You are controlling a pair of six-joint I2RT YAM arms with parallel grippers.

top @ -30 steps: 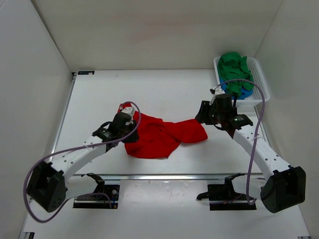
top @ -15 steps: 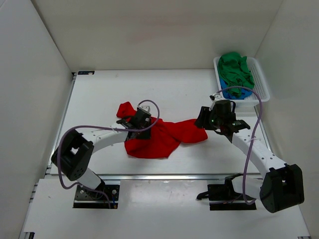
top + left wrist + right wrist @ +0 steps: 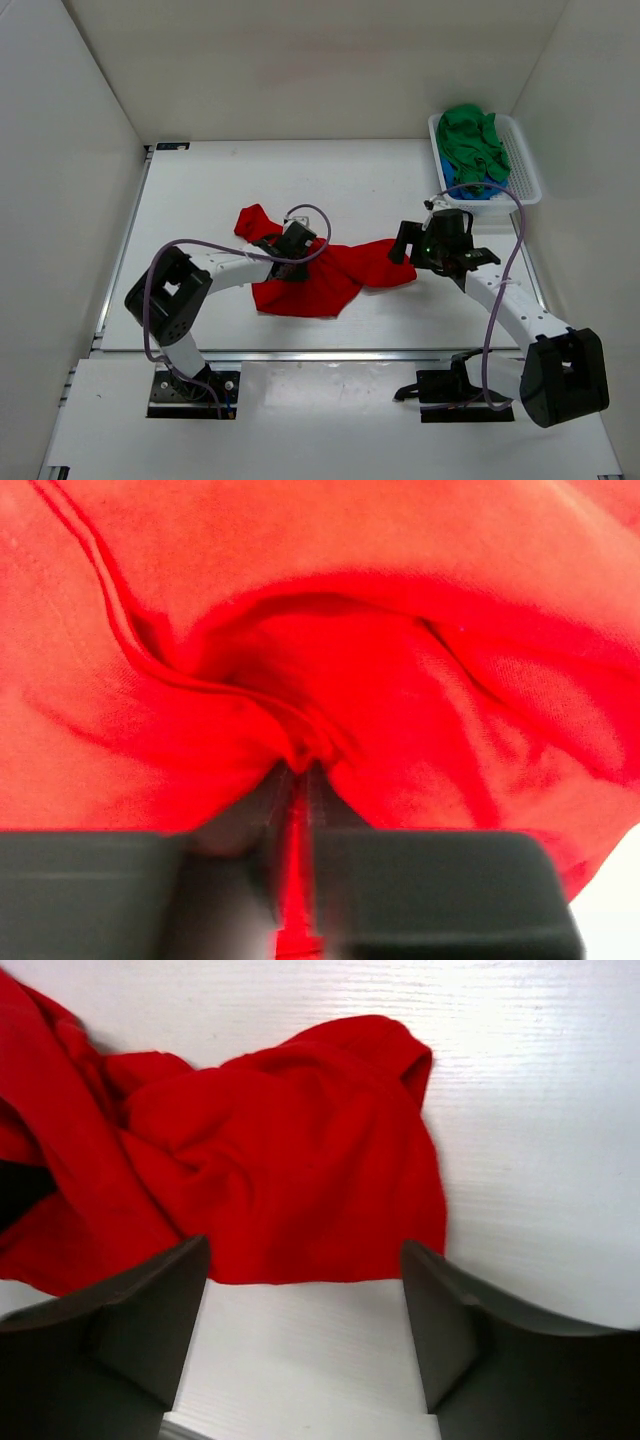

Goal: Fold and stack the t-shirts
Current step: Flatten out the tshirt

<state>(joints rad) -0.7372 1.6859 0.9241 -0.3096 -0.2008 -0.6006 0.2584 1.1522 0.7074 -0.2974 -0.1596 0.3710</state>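
Note:
The red t-shirt [image 3: 322, 275] lies crumpled in the middle of the table. My left gripper [image 3: 296, 252] is shut on a fold of the red t-shirt [image 3: 300, 680], with cloth pinched between its fingers [image 3: 330, 810]. My right gripper [image 3: 405, 245] is open and hovers just above the shirt's right edge [image 3: 300, 1160], holding nothing; its fingers [image 3: 450, 1310] straddle bare table next to the hem. The green t-shirt [image 3: 470, 135] and the blue t-shirt [image 3: 470, 185] lie bunched in the white basket [image 3: 520, 160].
The white perforated basket stands at the back right, next to the right wall. White walls enclose the table on the left, back and right. A metal rail [image 3: 330, 353] runs along the table's front edge.
My left gripper has moved right across the red shirt, from its left part toward its middle. My right gripper has edged slightly nearer, toward the shirt's right edge.

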